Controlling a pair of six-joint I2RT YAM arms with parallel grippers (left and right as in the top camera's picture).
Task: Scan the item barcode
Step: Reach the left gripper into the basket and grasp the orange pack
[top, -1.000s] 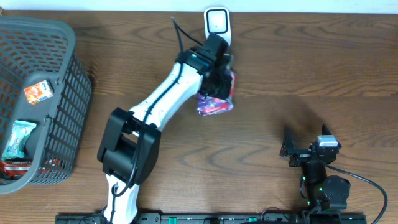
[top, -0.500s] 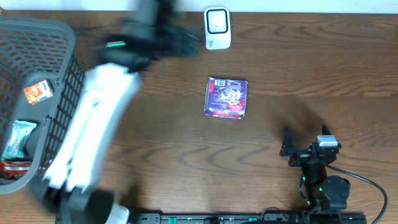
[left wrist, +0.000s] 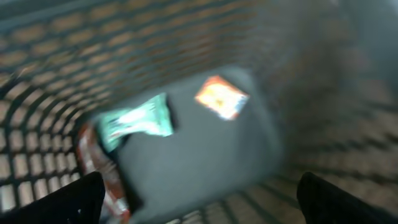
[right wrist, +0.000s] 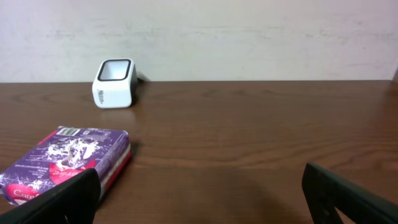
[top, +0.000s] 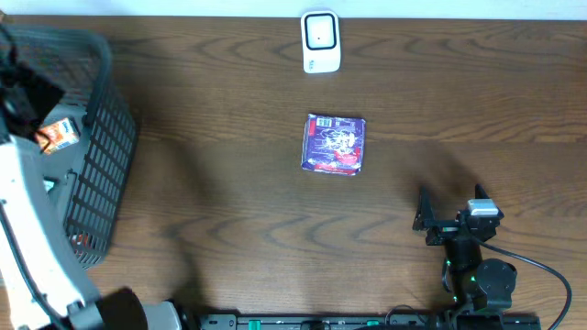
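My left tool (left wrist: 200, 202) hung wide open and empty over the grey basket (top: 103, 137) at the left edge. The purple packet (top: 335, 144) lay flat on the tabletop (top: 229, 183), on the near side of the white scanner (top: 321, 41). My right tool (right wrist: 199, 202) at the near right was wide open, holding nothing.

Tabletop (top: 229, 183) is showing dark brown wood grain, smooth, with a faint satin sheen. Scanner (top: 321, 41) is presenting a smooth, lightly glossy white plastic shell around a pale face with a dark rim. Purple box (top: 336, 144) is showing a glossy printed surface; whether it is card or film cannot be told. Basket (top: 105, 156) is reading as grey moulded plastic lattice, matt. Inside it, teal wrapper (left wrist: 134, 121) is looking like thin shiny film, though blurred, and orange packet (left wrist: 222, 98) is showing bright print. Left arm casing (top: 27, 229) is appearing as smooth white plastic. Right tool (top: 424, 218) is appearing black and matt. Wall (right wrist: 249, 31) is looking off-white, matt, faintly mottled.
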